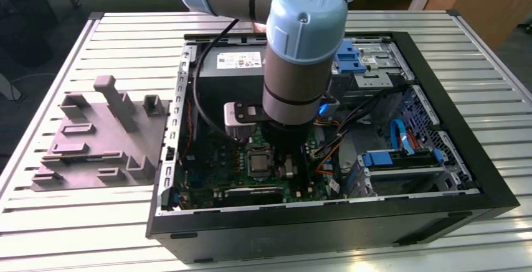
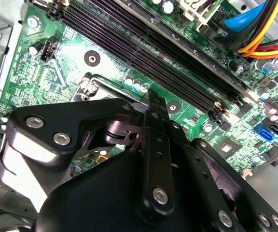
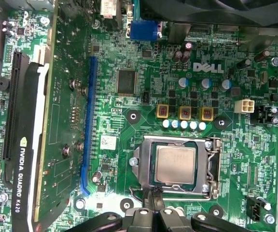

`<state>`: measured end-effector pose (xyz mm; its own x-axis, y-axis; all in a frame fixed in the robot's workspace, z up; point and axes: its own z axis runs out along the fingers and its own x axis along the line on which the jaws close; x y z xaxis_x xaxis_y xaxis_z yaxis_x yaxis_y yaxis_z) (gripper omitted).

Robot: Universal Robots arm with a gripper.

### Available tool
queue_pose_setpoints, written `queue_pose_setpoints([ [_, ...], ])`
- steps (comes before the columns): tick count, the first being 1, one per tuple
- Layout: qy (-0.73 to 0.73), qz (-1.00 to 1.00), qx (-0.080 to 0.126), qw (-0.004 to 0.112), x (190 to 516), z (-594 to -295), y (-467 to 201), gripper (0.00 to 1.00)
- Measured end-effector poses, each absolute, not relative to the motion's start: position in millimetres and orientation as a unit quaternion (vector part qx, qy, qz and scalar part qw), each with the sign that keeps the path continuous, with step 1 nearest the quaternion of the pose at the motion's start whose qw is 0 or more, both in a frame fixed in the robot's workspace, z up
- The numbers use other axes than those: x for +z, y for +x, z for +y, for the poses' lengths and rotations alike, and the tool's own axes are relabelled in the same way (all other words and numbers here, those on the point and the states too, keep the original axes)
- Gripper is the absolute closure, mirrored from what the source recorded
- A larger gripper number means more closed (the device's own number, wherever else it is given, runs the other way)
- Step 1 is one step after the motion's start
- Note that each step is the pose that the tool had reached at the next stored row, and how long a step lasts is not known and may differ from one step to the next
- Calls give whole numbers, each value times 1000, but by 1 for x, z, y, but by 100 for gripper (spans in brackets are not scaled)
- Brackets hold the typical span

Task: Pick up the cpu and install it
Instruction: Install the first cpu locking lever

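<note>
In the first wrist view the cpu (image 3: 175,165) lies seated in its socket (image 3: 176,167), just beyond the closed, empty gripper (image 3: 153,195); the exterior view shows it too.

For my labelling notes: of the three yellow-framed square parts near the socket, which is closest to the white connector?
The end yellow-framed part, farthest from the blue slot; the white connector sits just past it.

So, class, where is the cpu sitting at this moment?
In the first wrist view the cpu lies flat inside the metal socket frame on the green motherboard, with the gripper right at the frame's edge.
</note>
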<state>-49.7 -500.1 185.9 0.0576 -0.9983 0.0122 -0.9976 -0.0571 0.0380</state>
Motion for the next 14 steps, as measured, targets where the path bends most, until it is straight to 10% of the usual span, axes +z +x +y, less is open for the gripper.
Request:
queue_pose_setpoints([
  [14,728,-685,-9,17,189,-500,-49,89],
])
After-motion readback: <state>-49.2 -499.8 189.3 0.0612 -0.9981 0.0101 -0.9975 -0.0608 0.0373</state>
